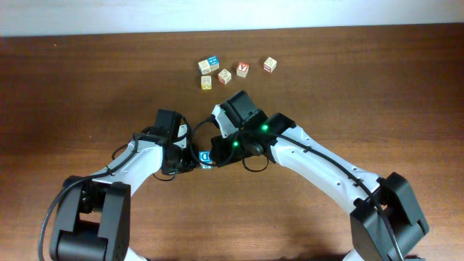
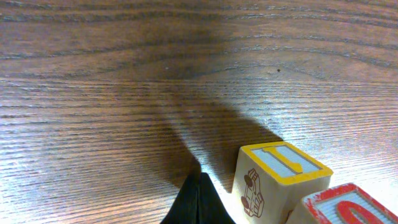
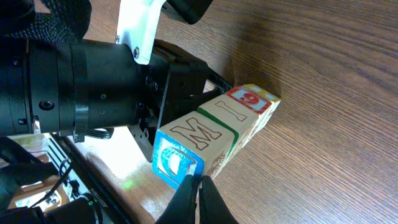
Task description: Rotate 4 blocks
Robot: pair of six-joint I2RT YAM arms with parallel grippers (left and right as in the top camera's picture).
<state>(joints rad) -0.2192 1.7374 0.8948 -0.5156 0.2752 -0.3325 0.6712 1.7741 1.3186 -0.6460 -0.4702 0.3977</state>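
Four alphabet blocks (image 3: 214,134) are stacked face to face in one upright tower on the wooden table (image 1: 377,87), near its middle, between the two wrists. The blue "D" face (image 3: 177,163) is capping the near end in the right wrist view. The yellow-bordered cube (image 2: 277,179) is closing the far end, with the red-bordered cube (image 2: 348,206) touching it. The right gripper (image 3: 198,198) is clenched and holding nothing, its tips sitting at the lower edge of that blue face; whether they are actually pressing on it is hard to tell. The left gripper (image 2: 199,198) is likewise pinched shut and empty, pointing just beside the yellow-bordered cube. These cubes are looking light, stiff and smooth-sided, so they are likely sliding easily over each other. Being unjoined, the tower is apt to topple under an off-centre shove. Pinching one cube across opposite flat sides is looking like the safest hold.
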